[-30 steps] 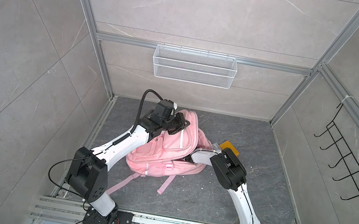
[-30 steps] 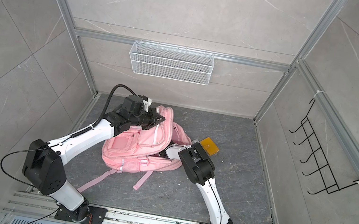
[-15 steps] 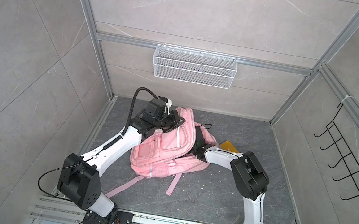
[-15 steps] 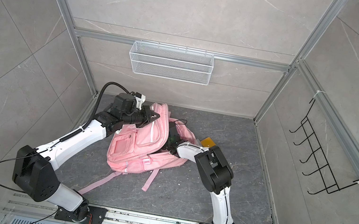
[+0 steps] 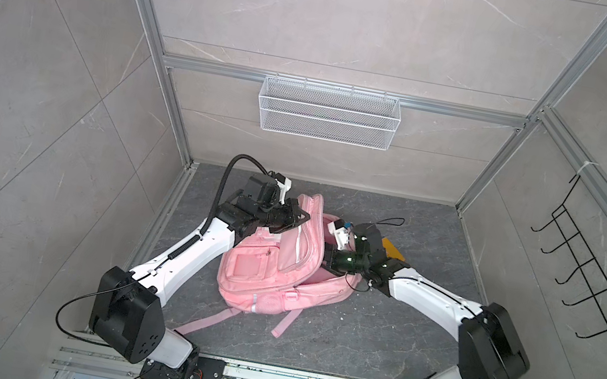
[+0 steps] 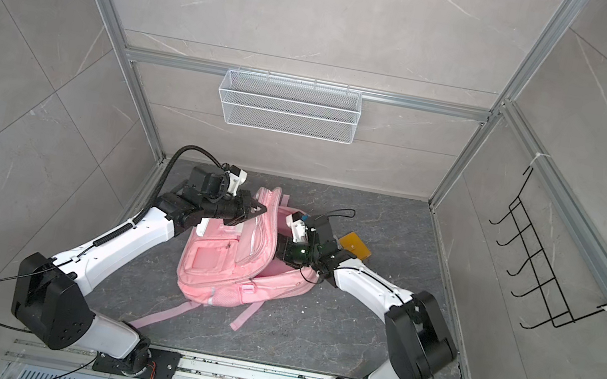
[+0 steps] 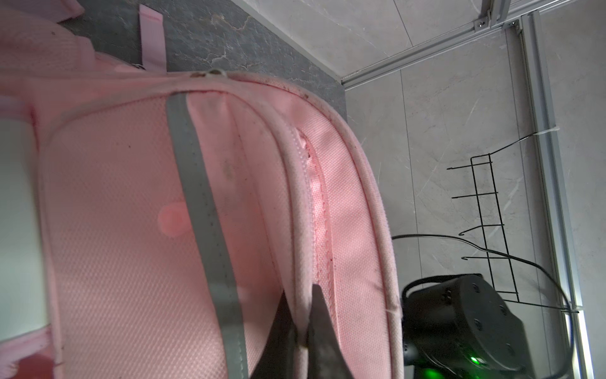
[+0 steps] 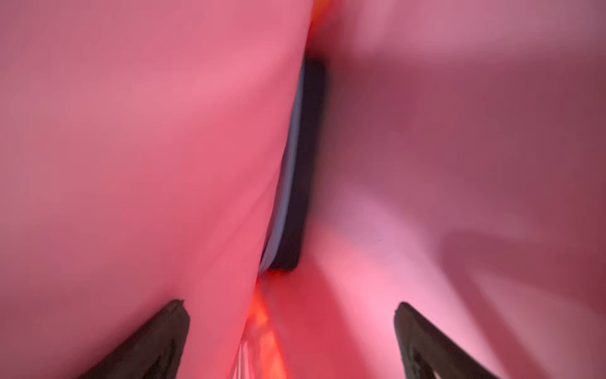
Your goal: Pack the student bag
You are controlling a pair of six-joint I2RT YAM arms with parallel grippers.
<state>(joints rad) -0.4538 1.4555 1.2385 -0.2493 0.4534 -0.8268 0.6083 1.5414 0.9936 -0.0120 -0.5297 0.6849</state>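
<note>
Grey stone tabletop carries the bag near its middle. Left jaws pinch the flap's piped rim, fully closed. Right jaws gape wide inside, holding nothing (a dark flat thing lies beyond). If that thin pinch slips, the flap probably drops onto the right arm.

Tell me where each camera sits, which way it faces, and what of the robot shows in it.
Top views: high at the front, looking down toward the back wall over the student bag; left arm and right arm show whole.
Left wrist: on the left arm, looking along the left gripper, shut on the bag's piped edge; right arm beyond.
Right wrist: inside the bag, facing pink lining and a dark flat object; the open right gripper shows.
Shared: left wrist and top views both show the hook rack.
</note>
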